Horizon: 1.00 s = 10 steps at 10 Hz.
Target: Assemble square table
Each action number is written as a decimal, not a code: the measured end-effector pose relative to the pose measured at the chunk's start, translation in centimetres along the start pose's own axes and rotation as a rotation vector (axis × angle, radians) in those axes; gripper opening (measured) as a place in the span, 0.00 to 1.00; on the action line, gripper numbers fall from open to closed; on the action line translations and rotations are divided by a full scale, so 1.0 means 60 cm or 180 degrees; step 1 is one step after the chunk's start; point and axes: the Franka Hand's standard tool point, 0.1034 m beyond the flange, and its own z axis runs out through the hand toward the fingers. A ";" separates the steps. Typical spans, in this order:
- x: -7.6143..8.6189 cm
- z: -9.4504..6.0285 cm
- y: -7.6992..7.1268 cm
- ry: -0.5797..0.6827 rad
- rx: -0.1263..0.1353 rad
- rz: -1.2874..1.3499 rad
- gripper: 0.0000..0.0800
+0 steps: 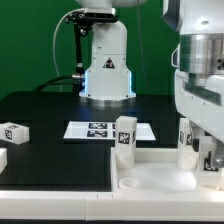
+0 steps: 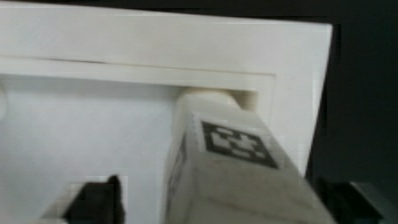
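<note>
Jaws [image 2: 214, 205]: opening around a tagged leg [image 2: 226, 150].
Leg: upright, foot at a corner of the square top [image 2: 107, 95].
Top: on the black surface [image 1: 60, 105], exterior view's right.

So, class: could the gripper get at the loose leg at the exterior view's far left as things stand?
Probably, but not at once: the gripper straddles another leg at the square table top. The far-left leg lies uncovered on the black table.
</note>
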 end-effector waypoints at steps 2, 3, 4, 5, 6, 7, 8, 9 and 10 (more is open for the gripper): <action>-0.019 -0.005 -0.005 0.0060 0.0015 -0.0959 0.80; -0.014 -0.003 -0.004 0.0061 0.0011 -0.1118 0.81; -0.012 -0.003 -0.004 0.0066 0.0007 -0.1331 0.81; -0.012 -0.003 -0.004 0.0067 0.0005 -0.1614 0.81; -0.009 -0.004 -0.005 0.0076 0.0003 -0.1942 0.81; -0.002 -0.008 -0.009 0.0101 0.0007 -0.2462 0.81; -0.003 -0.006 -0.008 0.0097 0.0003 -0.2402 0.81; -0.003 -0.006 -0.008 0.0097 0.0002 -0.2359 0.66; -0.003 -0.006 -0.007 0.0098 0.0002 -0.2362 0.48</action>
